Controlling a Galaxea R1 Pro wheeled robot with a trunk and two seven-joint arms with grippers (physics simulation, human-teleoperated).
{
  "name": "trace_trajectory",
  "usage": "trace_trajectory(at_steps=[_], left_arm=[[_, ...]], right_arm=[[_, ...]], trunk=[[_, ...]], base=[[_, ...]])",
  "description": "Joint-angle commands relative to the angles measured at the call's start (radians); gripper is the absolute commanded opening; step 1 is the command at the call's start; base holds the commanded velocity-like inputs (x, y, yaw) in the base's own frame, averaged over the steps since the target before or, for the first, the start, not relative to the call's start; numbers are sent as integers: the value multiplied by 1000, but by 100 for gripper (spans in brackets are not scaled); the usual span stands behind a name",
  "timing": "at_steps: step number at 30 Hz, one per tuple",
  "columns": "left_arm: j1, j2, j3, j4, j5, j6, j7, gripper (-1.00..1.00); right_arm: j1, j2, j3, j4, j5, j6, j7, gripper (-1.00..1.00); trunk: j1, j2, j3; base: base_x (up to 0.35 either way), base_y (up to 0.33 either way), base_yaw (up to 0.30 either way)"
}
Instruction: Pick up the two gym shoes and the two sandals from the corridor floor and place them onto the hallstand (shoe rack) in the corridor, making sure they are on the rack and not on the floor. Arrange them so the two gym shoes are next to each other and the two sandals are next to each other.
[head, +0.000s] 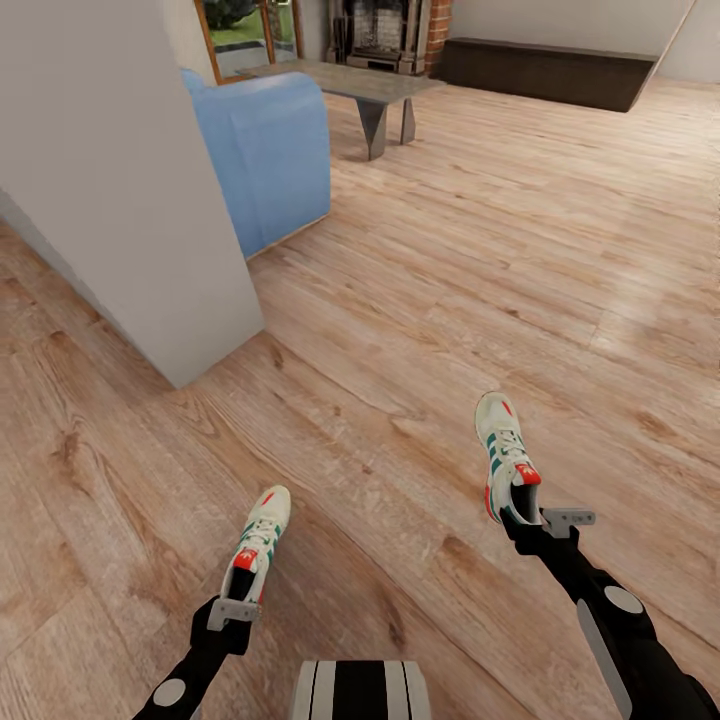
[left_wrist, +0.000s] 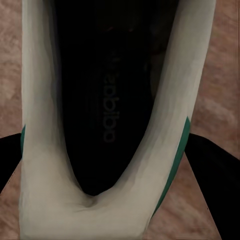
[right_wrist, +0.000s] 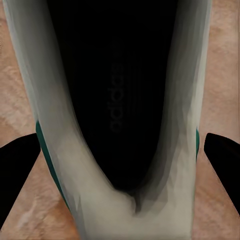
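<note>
Both jaws are clamped on shoe heels: the left gripper holds one gym shoe and the right gripper holds the other gym shoe, each carried toe-forward above the corridor floor. Fingertips are hidden behind the heels. Up close, each shoe shows a white collar, green stripe edges and a dark inside with faint lettering; black fingers flank it, cut off at the frame edges.
</note>
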Motion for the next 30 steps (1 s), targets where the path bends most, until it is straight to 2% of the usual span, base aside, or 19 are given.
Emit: trace_trajectory(at_steps=[1,14,15,16,19,21,24,26,30], left_arm=[[0,0,-2,1,-10,-3,2,-100],[16,7,3,16,-5,-6,4,-100],[24,8,8,17,0,-6,4,-100],[67,6,44,18,23,-19,4,-100],[77,5,66,22,26,-66,4,-100],[81,4,69,33,27,-73,4,-100],[88,4,72,56,27,-80,4,-100],[89,4,73,59,27,-81,4,-100],[92,5,74,64,27,-82,4,-100]], right_arm=[[0,0,-2,-1,-9,7,5,-100],[1,7,-2,2,-7,5,5,-100],[1,8,-2,5,-7,4,5,-100],[3,7,-8,38,-8,0,-4,-100],[3,0,-14,43,-7,-1,-48,-100],[5,-1,-14,45,1,-2,-69,-100],[30,1,-14,56,56,-20,-122,-100],[48,4,-14,65,74,-40,-139,-100],[101,10,-13,107,98,-135,-166,-100]], trunk=[[-1,0,3],[-6,3,54],[-7,3,58],[-7,4,62],[-9,4,77],[-10,5,87],[-11,5,103],[-12,6,113],[-14,7,135]], base=[[0,0,0],[0,0,0],[0,0,0],[0,0,-57],[0,0,-119],[0,0,-144],[0,0,-141],[0,0,-135],[0,0,-131]])
